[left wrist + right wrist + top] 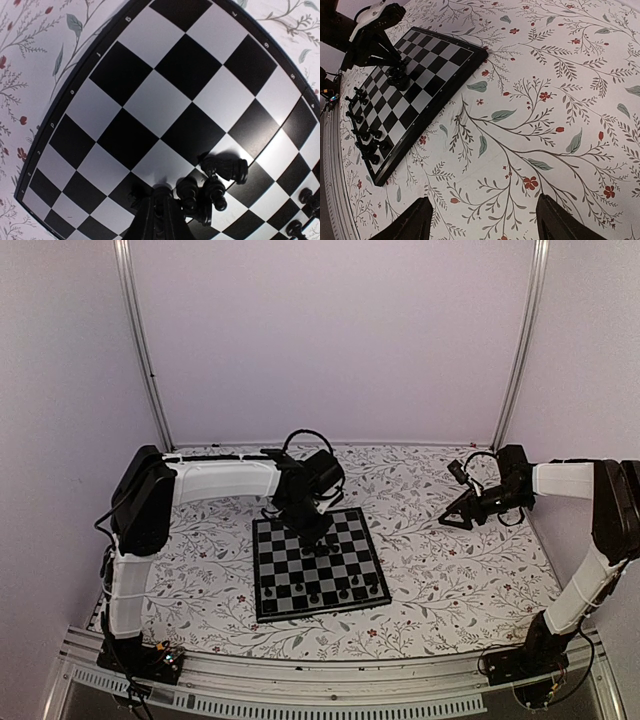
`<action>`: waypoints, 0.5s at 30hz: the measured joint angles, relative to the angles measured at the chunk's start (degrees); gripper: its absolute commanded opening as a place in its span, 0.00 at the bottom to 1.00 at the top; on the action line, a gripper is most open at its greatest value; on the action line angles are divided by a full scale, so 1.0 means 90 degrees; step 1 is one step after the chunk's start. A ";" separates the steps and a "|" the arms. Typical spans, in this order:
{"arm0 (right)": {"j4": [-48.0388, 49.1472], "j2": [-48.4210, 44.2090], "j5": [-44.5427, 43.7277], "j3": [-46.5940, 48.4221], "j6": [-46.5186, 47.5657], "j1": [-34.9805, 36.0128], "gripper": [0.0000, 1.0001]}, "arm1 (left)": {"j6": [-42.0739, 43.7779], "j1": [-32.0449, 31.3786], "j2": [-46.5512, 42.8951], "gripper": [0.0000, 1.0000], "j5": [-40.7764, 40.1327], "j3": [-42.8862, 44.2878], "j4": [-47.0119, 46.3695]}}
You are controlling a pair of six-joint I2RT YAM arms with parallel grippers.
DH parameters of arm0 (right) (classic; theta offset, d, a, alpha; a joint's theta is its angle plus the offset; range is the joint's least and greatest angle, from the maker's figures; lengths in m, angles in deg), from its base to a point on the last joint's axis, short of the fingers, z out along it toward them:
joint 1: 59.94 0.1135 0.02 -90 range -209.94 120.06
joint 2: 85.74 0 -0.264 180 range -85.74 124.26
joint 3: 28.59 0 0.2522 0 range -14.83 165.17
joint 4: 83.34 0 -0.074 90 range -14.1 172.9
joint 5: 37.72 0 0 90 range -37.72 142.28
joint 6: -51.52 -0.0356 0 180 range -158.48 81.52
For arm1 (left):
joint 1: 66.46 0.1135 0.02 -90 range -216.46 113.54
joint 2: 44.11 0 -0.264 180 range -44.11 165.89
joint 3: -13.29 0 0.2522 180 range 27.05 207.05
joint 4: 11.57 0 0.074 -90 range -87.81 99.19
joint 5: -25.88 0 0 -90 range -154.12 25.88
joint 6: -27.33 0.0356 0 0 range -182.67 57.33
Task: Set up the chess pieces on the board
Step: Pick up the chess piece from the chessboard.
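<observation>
Lab booth (blank walls (330, 340), metal rails (142, 340))

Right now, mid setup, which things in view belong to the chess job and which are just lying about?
Job: board; black chess pieces along its near rows; clustered pieces at the left gripper.
Lying about: floral table cover; metal frame posts; right gripper, open above the cover.

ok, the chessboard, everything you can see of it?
Flat square chessboard of black and light grey squares, thin black border with tiny white markings, glossy-looking surface. It lies flat on the floral-patterned table cover, turned slightly askew, ahead of the left arm. Small black chess pieces stand along its near edge; a few more cluster mid-board beneath the left gripper.
</observation>
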 measured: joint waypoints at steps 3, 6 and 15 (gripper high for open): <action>-0.0007 0.0000 0.0000 0.0002 0.0012 0.0000 0.75 | 0.0022 0.0000 0.0002 0.10 0.0000 0.0051 0.0007; -0.0024 0.0000 0.0000 0.0010 0.0010 0.0000 0.75 | 0.0039 0.0002 0.0002 0.12 0.0007 0.0068 0.0007; -0.0056 0.0000 0.0000 0.0051 0.0012 0.0000 0.75 | 0.0041 0.0024 0.0160 0.14 0.0131 0.0090 0.0146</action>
